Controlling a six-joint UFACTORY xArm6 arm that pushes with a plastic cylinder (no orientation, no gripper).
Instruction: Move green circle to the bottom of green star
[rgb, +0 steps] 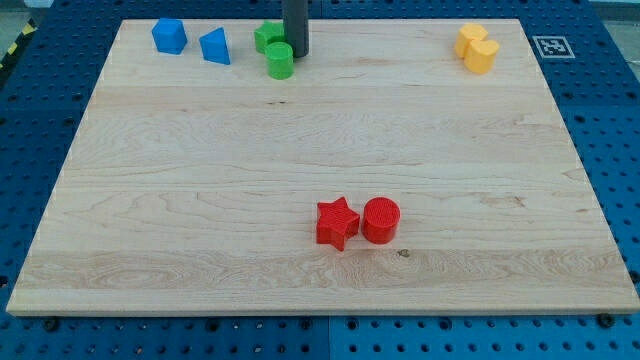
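Observation:
The green circle (280, 60) is a short cylinder near the view's top, left of centre. The green star (267, 37) lies just above and to its left, touching it and partly hidden by it and by the rod. My tip (297, 53) comes down at the circle's upper right edge, right beside both green blocks and touching or nearly touching the circle.
A blue block (169, 36) and a blue triangular block (215, 46) lie at the top left. Two yellow blocks (477, 47) sit together at the top right. A red star (337, 222) and a red circle (381, 220) sit side by side at bottom centre on the wooden board (200, 200).

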